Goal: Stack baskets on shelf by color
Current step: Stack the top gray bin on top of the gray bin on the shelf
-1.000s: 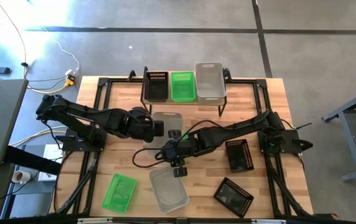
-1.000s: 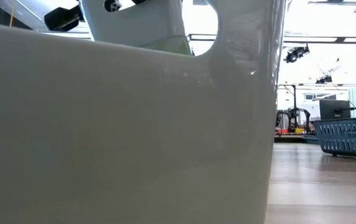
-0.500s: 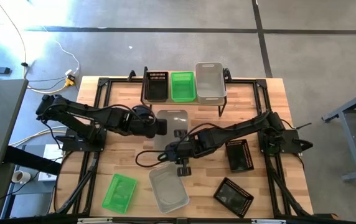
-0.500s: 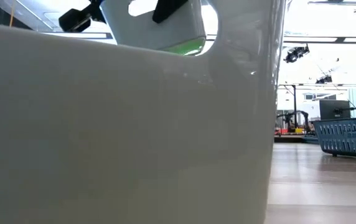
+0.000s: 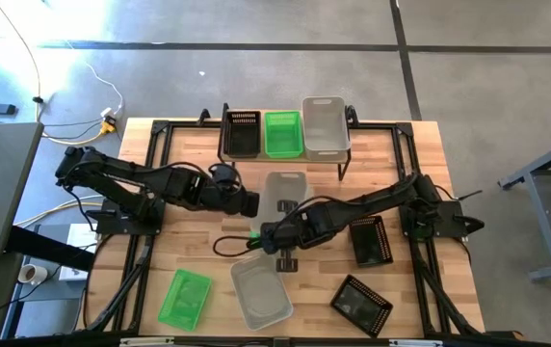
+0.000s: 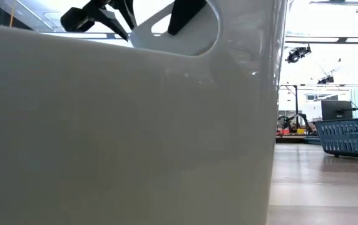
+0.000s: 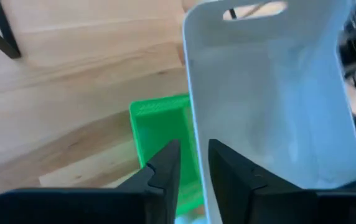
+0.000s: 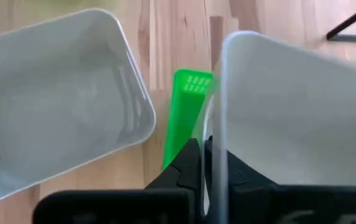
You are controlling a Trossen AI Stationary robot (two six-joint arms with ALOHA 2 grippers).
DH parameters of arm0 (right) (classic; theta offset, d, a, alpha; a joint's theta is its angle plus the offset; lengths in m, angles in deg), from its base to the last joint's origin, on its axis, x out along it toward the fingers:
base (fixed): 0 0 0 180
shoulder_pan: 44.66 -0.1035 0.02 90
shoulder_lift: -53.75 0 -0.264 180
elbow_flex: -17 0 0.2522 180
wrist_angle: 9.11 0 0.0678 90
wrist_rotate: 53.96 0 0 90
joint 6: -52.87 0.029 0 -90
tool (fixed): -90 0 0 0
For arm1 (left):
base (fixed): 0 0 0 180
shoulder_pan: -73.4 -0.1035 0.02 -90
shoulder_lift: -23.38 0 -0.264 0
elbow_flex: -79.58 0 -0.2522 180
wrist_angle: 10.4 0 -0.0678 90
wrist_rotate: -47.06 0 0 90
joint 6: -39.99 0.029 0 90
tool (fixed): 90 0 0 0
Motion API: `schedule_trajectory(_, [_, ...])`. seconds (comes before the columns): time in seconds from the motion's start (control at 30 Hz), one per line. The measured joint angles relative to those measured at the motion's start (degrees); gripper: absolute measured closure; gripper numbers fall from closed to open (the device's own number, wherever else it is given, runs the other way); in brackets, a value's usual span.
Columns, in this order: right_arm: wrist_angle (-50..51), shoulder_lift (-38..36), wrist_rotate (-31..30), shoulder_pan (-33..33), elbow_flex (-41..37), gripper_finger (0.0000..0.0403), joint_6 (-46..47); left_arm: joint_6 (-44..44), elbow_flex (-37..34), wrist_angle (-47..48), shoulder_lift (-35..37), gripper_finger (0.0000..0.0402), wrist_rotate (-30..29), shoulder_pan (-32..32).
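Wooden tabletop (image 5: 189, 145), light butcher-block planks, black metal frame along the edges.

Standing at the far edge: shelf (image 5: 348, 151), low, thin black legs. On its top, in a row, touching or nearly so: black basket (image 5: 242, 133), green basket (image 5: 282, 133), whitish-clear basket (image 5: 325, 126).

Lying directly on the tabletop:
- green basket at the near left (image 5: 185, 297), open side up, turned slightly askew.
- clear basket at the near middle (image 5: 260, 294), open side up; fills most of the low view.
- black basket at the right (image 5: 370, 240), open side up.
- black basket at the near right (image 5: 361, 303), skewed, apart from the one above.
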Motion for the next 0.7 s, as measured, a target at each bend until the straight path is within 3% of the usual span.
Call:
schedule_trajectory(0.23, [0.4,0.0,0.2,-3.2,0.7,0.0402,2.3,7.4,0.1,-1.2,1.2,0.0286,2.0,0.0])
schedule_trajectory(0.7, [3.2,-0.3,-1.3,-8.2,8.8,0.0403,3.3,22.5,0.0,-2.2,12.7,0.0288,2.0,0.1])
